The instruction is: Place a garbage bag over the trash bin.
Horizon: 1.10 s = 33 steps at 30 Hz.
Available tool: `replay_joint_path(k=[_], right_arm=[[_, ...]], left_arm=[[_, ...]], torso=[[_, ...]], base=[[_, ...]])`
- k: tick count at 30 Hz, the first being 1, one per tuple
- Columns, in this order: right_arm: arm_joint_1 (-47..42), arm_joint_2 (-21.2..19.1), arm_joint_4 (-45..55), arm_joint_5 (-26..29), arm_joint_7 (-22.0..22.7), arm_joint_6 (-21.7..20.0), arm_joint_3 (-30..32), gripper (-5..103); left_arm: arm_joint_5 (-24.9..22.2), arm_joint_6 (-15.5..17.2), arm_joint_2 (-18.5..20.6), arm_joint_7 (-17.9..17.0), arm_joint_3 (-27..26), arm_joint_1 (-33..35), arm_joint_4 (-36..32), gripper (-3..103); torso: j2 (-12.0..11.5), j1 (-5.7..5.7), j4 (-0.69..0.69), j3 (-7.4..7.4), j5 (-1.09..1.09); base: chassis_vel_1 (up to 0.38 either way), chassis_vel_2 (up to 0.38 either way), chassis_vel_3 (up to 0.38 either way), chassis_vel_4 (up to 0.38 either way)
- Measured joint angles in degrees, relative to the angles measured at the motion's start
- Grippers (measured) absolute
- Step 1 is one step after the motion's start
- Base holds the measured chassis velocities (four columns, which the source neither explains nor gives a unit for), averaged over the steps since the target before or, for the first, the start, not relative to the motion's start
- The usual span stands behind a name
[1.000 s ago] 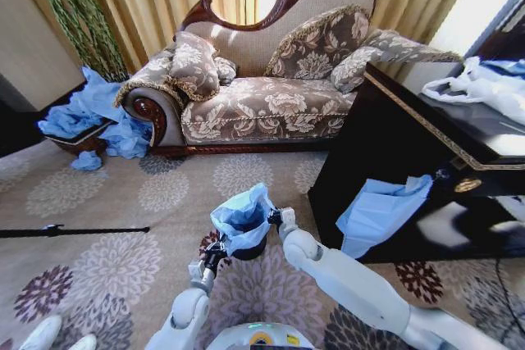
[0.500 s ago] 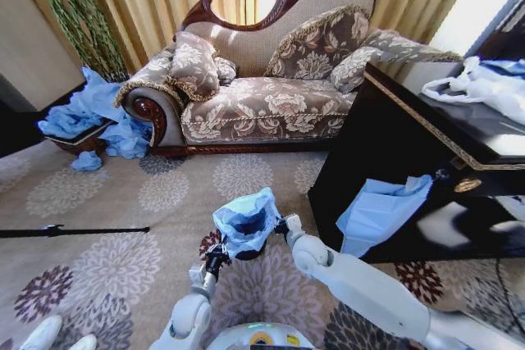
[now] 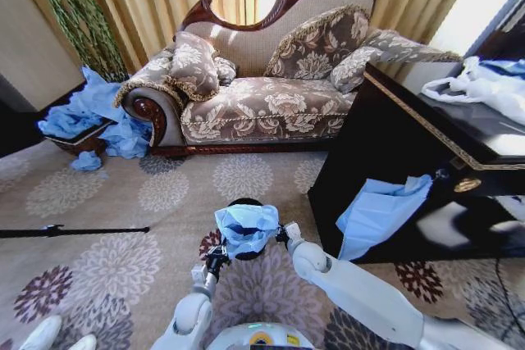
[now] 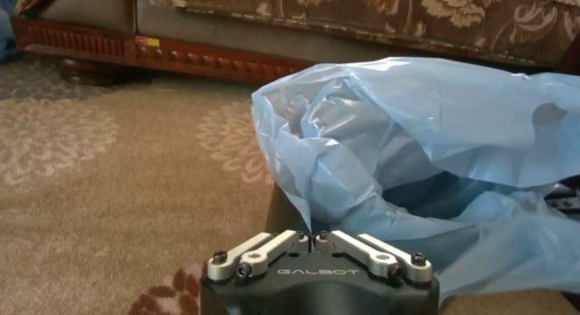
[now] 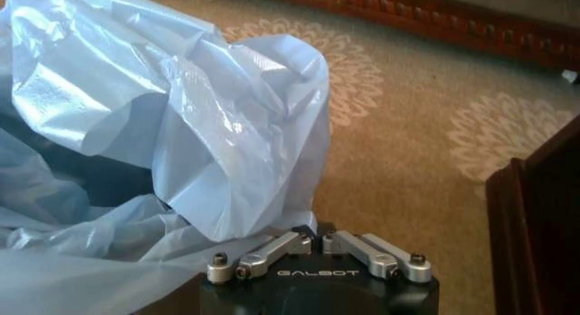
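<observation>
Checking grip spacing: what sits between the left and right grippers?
In the head view, the garbage bag draped over the trash bin sits between the left gripper and right gripper, both at its edges.

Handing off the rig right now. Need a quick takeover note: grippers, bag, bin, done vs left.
Left gripper: shut on the garbage bag, at the bin's left side.
Right gripper: shut on the bag's edge, at the bin's right side.
Trash bin: upright on the carpet in front of the robot, only its far rim showing above the bag.
Done: bag held open between both grippers, draped over the bin's mouth.
Left: far rim not covered; bag bunched, not seated around the rim; both grippers to release.
</observation>
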Motion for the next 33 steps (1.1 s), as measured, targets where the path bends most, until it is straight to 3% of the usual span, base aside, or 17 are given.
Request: replay_joint_path(k=[4,10,14,24,33], right_arm=[[-1.0,1.0,-2.6,-3.2,-2.8,3.6,0.4,0],[-2.2,4.0,-9.1,-9.0,-6.9,12.6,1.7,0],[-1.9,5.0,-11.5,-11.6,-8.8,15.8,2.1,0],[0.7,5.3,-12.0,-12.2,-9.7,16.1,1.7,0],[3.4,7.8,-17.1,-12.1,-14.2,17.9,2.1,0]], left_arm=[[-0.1,-0.5,0.1,0.0,0.0,-0.4,0.8,0],[-0.1,-2.1,0.0,0.0,0.1,-1.6,3.1,0],[-0.4,-3.0,0.1,-0.1,0.0,-3.1,5.1,0],[-2.9,-2.7,1.0,-0.4,-0.2,-8.2,8.3,0],[-3.0,-2.7,1.0,-0.4,-0.1,-8.6,9.1,0]], torso=[[0.0,0.00,0.00,0.00,0.00],[0.0,0.00,0.00,0.00,0.01],[0.0,0.00,0.00,0.00,0.00],[0.0,0.00,0.00,0.00,0.00],[0.0,0.00,0.01,0.00,0.01]], base=[[0.000,0.000,0.000,0.000],[0.000,0.000,0.000,0.000],[0.000,0.000,0.000,0.000],[0.000,0.000,0.000,0.000],[0.000,0.000,0.000,0.000]])
